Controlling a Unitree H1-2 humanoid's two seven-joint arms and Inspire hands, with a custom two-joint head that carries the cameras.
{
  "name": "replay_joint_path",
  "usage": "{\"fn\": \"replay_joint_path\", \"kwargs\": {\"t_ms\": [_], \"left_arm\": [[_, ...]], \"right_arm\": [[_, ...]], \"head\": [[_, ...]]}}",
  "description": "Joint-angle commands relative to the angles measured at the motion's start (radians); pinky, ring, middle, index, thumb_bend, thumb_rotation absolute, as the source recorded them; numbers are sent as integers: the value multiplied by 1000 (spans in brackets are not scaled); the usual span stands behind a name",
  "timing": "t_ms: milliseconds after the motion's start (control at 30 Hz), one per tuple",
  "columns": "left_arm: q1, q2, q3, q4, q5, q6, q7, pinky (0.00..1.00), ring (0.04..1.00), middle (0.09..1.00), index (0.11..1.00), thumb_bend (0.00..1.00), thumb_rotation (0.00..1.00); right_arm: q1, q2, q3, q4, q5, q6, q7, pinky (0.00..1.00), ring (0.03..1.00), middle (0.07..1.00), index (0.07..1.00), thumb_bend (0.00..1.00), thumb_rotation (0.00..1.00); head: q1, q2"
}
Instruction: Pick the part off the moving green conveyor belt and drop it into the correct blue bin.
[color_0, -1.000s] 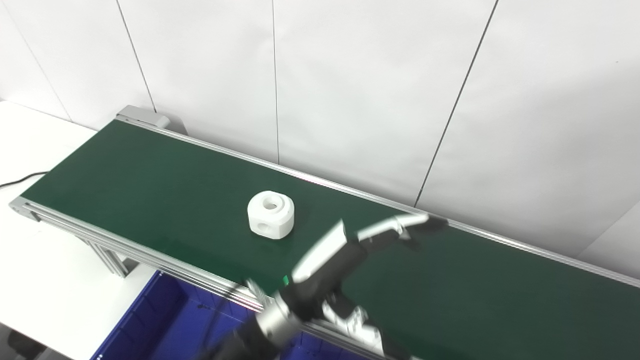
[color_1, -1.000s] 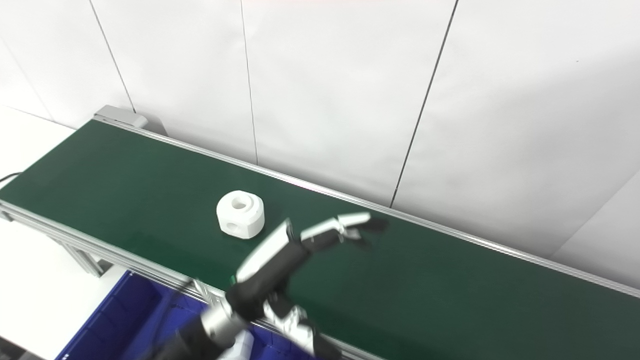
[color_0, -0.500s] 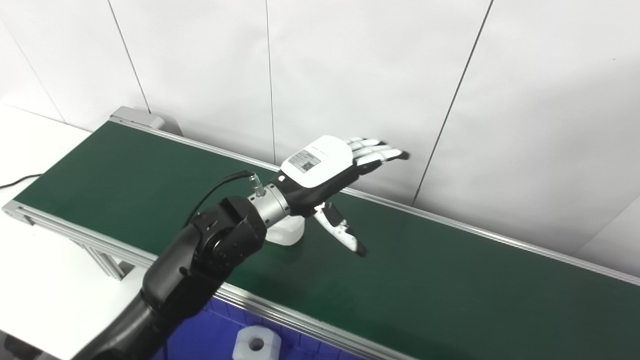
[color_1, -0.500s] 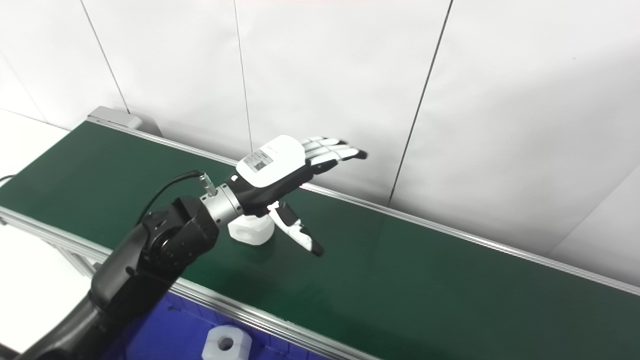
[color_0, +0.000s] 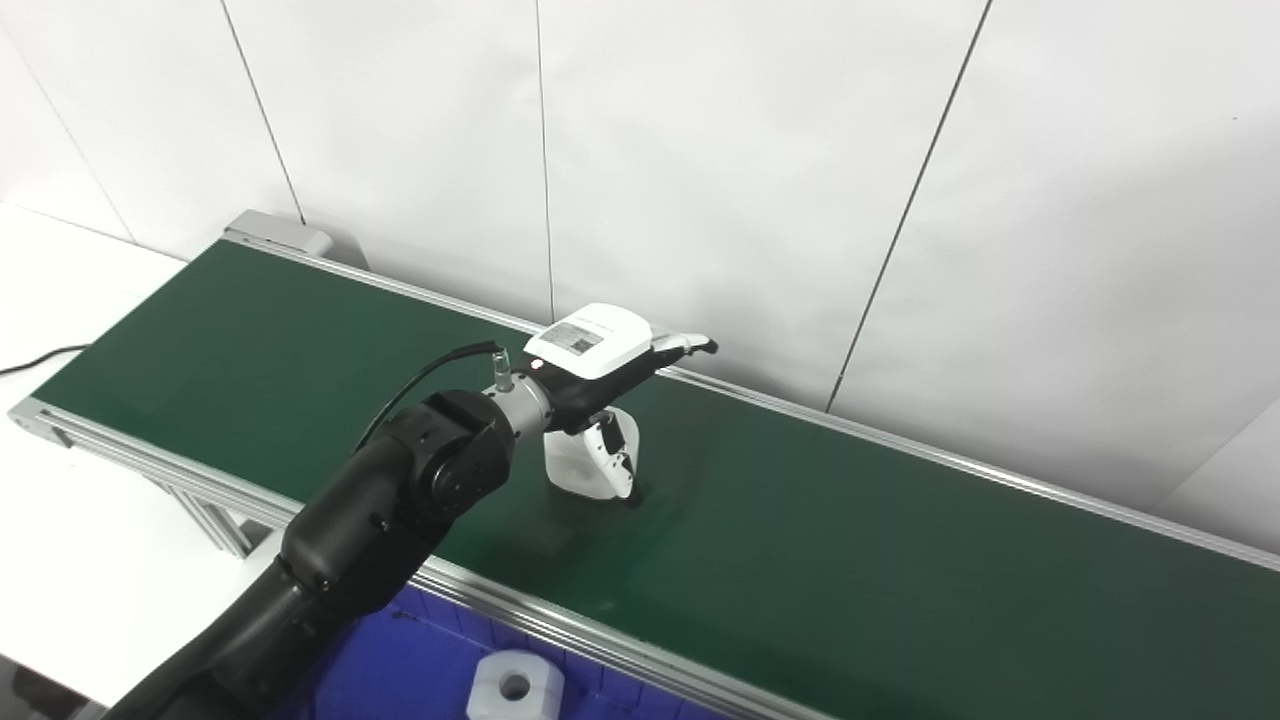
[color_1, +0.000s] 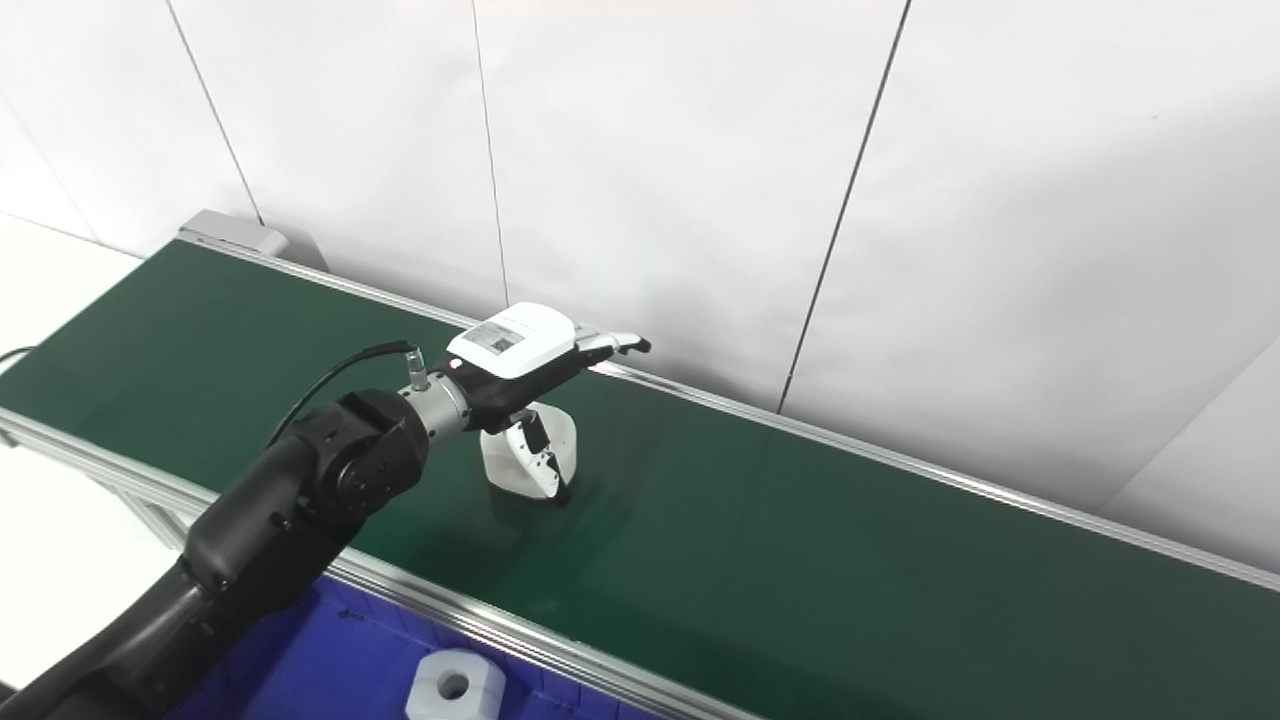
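We see the left hand (color_0: 600, 365) lowered palm-down over the white part (color_0: 590, 462), its white back plate facing up and its fingers (color_0: 685, 346) reaching past the part toward the far rail. The thumb (color_0: 615, 455) hangs down against the part's near right side; whether the fingers press the far side we cannot tell, so a firm grasp is not shown. The right hand lies outside both views.

The part rests on the green conveyor belt (color_0: 900, 590), about midway across its width and toward its left half. It is mostly hidden beneath the hand, so we cannot tell which way it points or where its long axis lies.

The belt runs diagonally from upper left to lower right between silver rails (color_1: 900, 462). Below its near rail we see a blue bin (color_1: 330, 670) holding another white part (color_1: 455, 688), bore upward. Behind the belt stands a white panelled wall (color_0: 760, 150); a white bench (color_0: 60, 280) with a black cable (color_0: 40, 358) lies at left.
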Motion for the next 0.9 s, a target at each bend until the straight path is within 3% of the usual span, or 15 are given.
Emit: {"fn": "replay_joint_path", "kwargs": {"t_ms": [0,200,367,600,667,767,867], "left_arm": [[-5,-15,1,-14,11,36,22,769,892,903,922,1000,200],[17,-60,-26,19,38,72,76,765,884,907,932,1000,225],[9,-81,-65,108,86,64,166,785,891,901,925,1000,238],[-39,-84,-127,238,128,66,223,819,892,895,913,1000,243],[-54,-86,-154,309,160,41,318,833,848,840,850,998,150],[-71,-87,-185,397,189,12,465,820,811,795,804,999,93],[-88,-91,-216,469,230,25,584,823,802,778,771,968,45]], "right_arm": [[7,7,3,-36,7,-12,9,911,892,920,935,901,1000],[10,9,7,-42,7,-9,9,903,891,922,935,894,1000],[14,9,11,-50,-5,-7,5,891,891,922,934,880,1000],[22,12,13,-61,-4,-5,3,889,890,922,934,870,1000],[25,13,13,-63,-6,-5,2,885,889,920,930,875,1000],[28,13,14,-67,-7,-3,1,883,888,918,929,882,1000],[32,14,16,-72,-3,-3,2,886,888,918,930,889,1000]], "head": [[1,1],[-8,3],[-14,7],[-19,13],[-21,13],[-22,15],[-24,20]]}}
